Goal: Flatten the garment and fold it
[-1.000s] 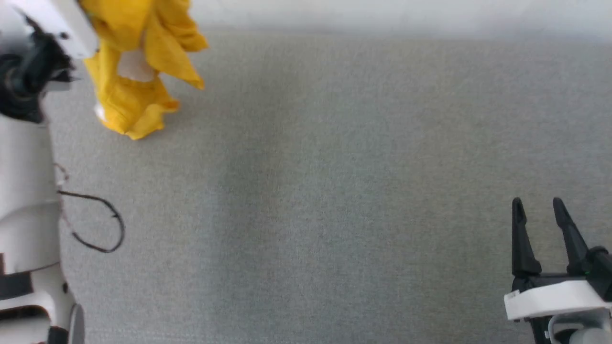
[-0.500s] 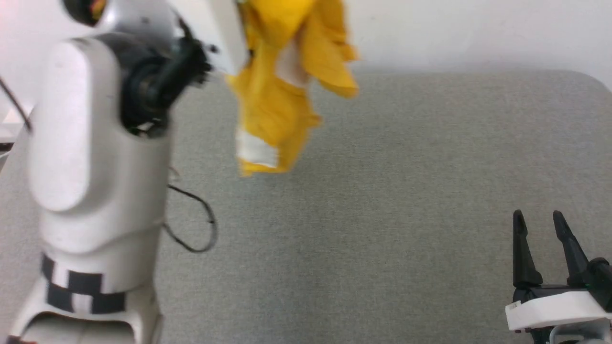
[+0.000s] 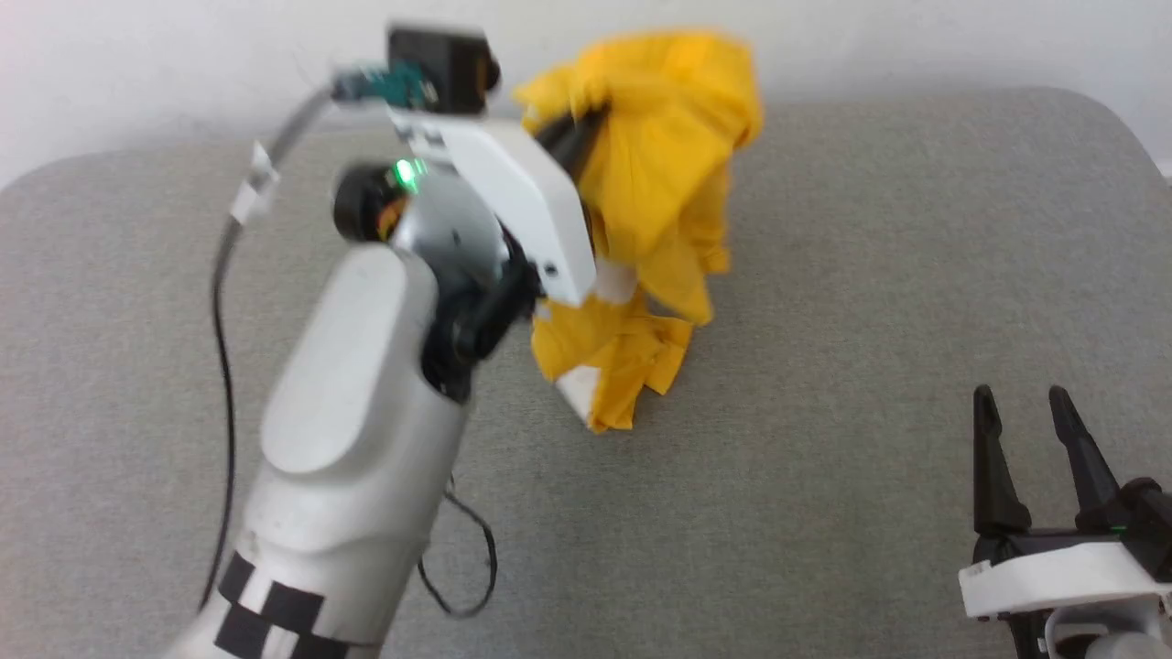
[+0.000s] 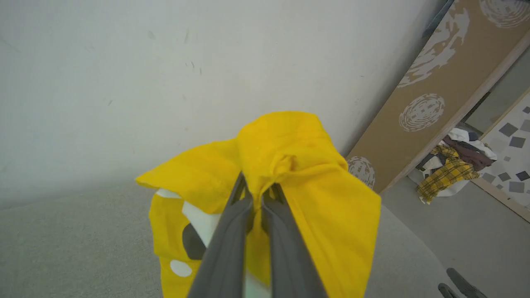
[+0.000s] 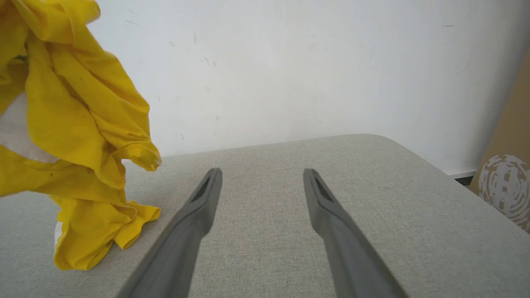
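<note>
The bright yellow garment (image 3: 659, 201) hangs bunched from my left gripper (image 3: 577, 137), which is shut on its top fold above the grey table (image 3: 870, 302). Its lower end (image 3: 613, 384), with a white patch, touches the table surface. In the left wrist view the two fingers (image 4: 232, 231) pinch the yellow cloth (image 4: 290, 153), and white patches and a dark mark show below. My right gripper (image 3: 1021, 439) stands open at the lower right, well apart from the garment. In the right wrist view the garment (image 5: 78, 124) hangs at the left, beyond the open fingers (image 5: 198, 211).
A black cable (image 3: 220, 348) loops along my left arm (image 3: 366, 412). The table's rounded far edge meets a white wall (image 3: 916, 37). A brown patterned board (image 4: 439, 91) leans at the right, with a heap of clothes (image 4: 451, 165) on the floor beyond it.
The camera has swung, so the whole picture has shifted. My left arm has carried the hanging garment from the far left toward the table's middle. The right gripper stays open in place.
</note>
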Tool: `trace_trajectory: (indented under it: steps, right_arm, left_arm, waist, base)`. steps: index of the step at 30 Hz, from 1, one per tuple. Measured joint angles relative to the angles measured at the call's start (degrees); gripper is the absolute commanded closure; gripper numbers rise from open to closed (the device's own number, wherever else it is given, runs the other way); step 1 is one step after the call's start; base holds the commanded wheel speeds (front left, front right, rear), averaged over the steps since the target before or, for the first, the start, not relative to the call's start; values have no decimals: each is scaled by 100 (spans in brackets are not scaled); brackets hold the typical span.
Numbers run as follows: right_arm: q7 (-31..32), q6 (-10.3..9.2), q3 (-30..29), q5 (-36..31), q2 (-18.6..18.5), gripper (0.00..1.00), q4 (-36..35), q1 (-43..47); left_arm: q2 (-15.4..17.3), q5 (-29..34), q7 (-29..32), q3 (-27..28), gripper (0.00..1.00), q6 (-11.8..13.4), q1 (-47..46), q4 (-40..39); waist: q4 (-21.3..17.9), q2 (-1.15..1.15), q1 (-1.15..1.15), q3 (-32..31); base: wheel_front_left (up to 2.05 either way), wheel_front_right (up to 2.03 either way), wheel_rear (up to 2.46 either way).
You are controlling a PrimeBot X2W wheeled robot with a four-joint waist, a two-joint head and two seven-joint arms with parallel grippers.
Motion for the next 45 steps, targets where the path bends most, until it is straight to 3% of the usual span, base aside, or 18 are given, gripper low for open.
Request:
trace_trajectory:
  steps: [10, 17, 18, 19, 28, 35, 41, 45]
  right_arm:
    - [-1, 0, 16, 12, -1, 0, 46, -76]
    - [-1, 0, 71, 20, -1, 0, 73, -154]
    - [-1, 0, 82, 20, -1, 0, 81, -160]
    - [-1, 0, 88, 23, -1, 0, 89, -168]
    - [0, 0, -19, 34, -1, 0, 77, -166]
    - [-1, 0, -42, 34, 0, 0, 43, -138]
    - [0, 0, -51, 25, -1, 0, 3, -79]
    - [0, 0, -77, -2, -1, 0, -14, -3]
  left_arm:
    - [-24, -271, -355, -323, 100, 148, 493, 1796]
    - [-32, -907, -408, -794, 100, 401, 700, 2357]
    - [-32, -979, -501, -842, 68, 452, 699, 2384]
    - [-34, -1025, -593, -889, 0, 482, 698, 2412]
    - [-35, -1217, -1304, -1140, 0, 475, 349, 2301]
    - [214, -927, -2173, -1146, 0, 449, 443, 1388]
    - [876, -401, -3533, -838, 0, 937, 1405, 259]
    - [1241, 77, -3842, -446, 0, 1228, 2254, -471]
  waist:
    - [-304, 0, 0, 210]
    - [-382, 0, 0, 280]
    - [-388, 0, 0, 280]
    - [-389, 0, 0, 277]
    - [-247, 0, 0, 222]
    - [-79, 0, 0, 149]
    - [5, 0, 0, 62]
    - [64, 0, -1, 31]
  base:
    - [0, 0, 0]
    - [0, 0, 0]
    - [0, 0, 0]
    - [0, 0, 0]
    - [0, 0, 0]
    - [0, 0, 0]
    - [0, 0, 0]
    - [0, 0, 0]
